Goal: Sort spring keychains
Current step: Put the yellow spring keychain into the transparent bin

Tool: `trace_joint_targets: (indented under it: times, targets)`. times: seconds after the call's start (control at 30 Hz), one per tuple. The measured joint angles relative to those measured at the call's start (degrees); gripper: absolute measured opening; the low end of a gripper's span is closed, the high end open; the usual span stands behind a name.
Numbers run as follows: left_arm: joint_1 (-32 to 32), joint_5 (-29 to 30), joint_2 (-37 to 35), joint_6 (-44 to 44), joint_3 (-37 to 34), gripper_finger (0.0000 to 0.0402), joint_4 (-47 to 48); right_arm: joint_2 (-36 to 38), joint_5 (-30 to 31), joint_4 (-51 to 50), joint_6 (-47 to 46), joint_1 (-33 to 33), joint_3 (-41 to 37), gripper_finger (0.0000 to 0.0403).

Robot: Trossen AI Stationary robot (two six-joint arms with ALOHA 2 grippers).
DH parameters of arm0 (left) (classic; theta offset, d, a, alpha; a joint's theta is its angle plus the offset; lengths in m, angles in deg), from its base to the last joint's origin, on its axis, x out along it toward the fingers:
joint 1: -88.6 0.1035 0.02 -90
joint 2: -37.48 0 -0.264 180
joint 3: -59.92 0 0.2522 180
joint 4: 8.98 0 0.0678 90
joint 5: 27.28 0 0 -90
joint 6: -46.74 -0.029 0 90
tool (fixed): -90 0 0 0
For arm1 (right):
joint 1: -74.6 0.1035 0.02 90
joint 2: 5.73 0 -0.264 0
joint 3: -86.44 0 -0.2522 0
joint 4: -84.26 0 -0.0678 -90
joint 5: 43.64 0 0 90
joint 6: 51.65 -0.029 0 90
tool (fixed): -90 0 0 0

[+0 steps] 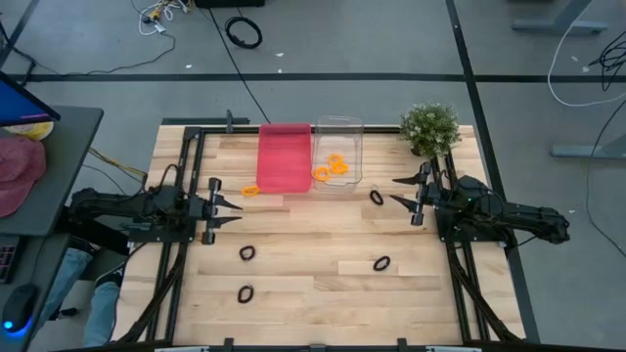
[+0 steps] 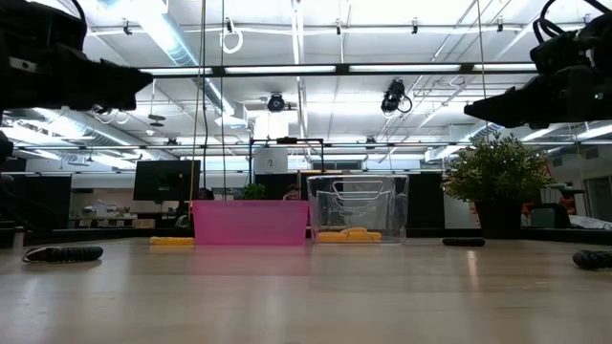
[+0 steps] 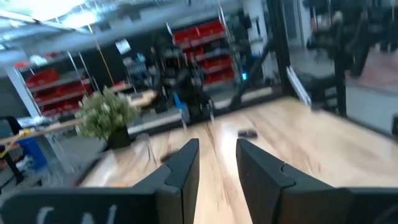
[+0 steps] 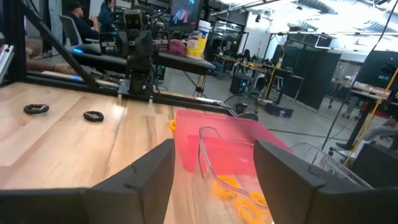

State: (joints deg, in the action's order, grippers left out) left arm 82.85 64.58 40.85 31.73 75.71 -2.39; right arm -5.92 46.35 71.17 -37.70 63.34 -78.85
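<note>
Patience pays here — both claws, left claw (image 1: pixel 227 208) part open and right claw (image 1: pixel 403 192) about half open, hang empty, so the right should drop squarely over the black keychain (image 1: pixel 377 198) right of centre, beside the clear bin (image 1: pixel 338 156).

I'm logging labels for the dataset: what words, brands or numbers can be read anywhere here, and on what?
None can be read.
Left gripper: pale marks on its body, cut off and too blurred.
Yellow-labelled jug on a far desk: print too small.
Screen behind it: only a picture, no legible text.
Pink bin, clear bin, keychains: no markings show.
</note>
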Motion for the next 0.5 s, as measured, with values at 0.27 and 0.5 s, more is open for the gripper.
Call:
trace_joint_targets:
  times: [0.27,0.5]
  targets:
    - [0.0,0.0,0.0,3.7,0.0,0.0112,-10.1,0.0,0.0,0.0,0.1,0.0,0.0,0.0221]
    - [0.0,5.7,0.0,-0.8,0.0,0.0112,-16.6,0.0,0.0,0.0,0.1,0.0,0.0,0.0221]
